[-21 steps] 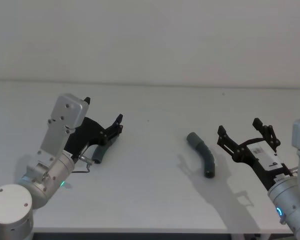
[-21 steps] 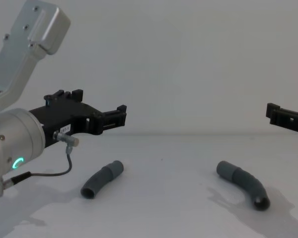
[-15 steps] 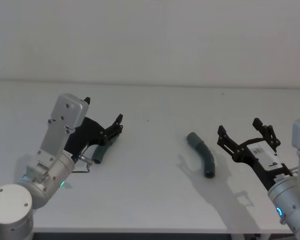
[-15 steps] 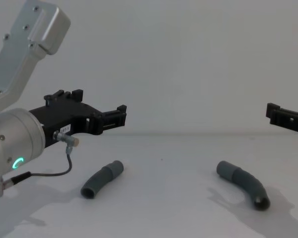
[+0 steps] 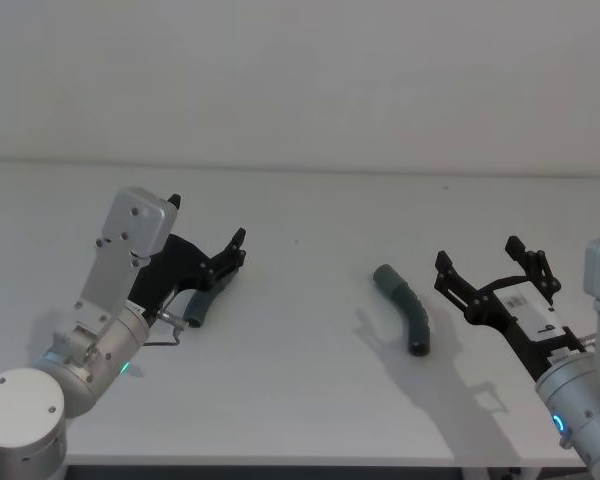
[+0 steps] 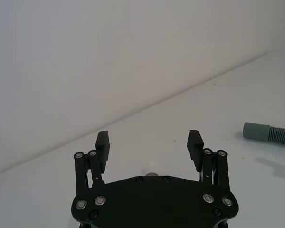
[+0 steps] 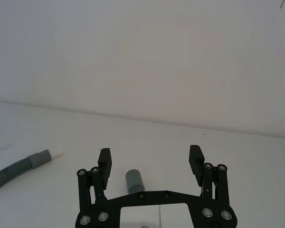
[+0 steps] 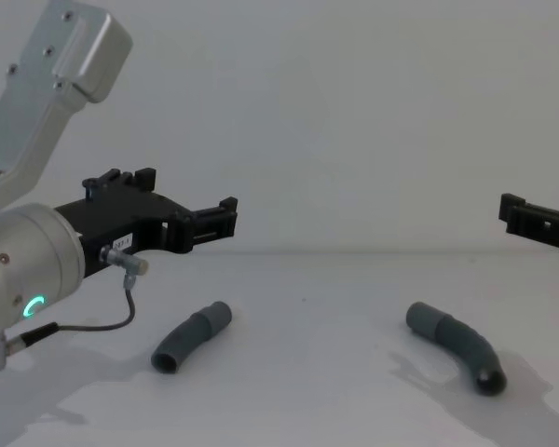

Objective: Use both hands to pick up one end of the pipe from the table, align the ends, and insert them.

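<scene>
The left hand [image 5: 208,218] hangs above the surface [image 5: 310,390] with its fingers [image 6: 103,142] spread wide and nothing between them. The left pipe piece [image 8: 191,337] lies on the surface directly under this hand, which partly covers it in the head view. In the chest view there is clear air between the two. The long axis of this piece runs diagonally, with the near end toward the robot's left and the far end toward the centre. The right hand [image 5: 477,251] is also spread and empty, raised off the surface on the robot's right. The right pipe piece [image 5: 405,305] lies flat, just beside this hand on its centre side. It curves from a far cuff that leans toward the centre to a near open end [image 8: 489,380] that faces the robot. In the right wrist view one cuff sits between the spread fingers, ahead of the palm. Each hand is the nearer one to its own piece, and the two pieces lie well apart. Judgement: neither piece is grasped yet; the left hand needs mainly a descent, while the right hand needs a short reach toward the centre plus a descent
</scene>
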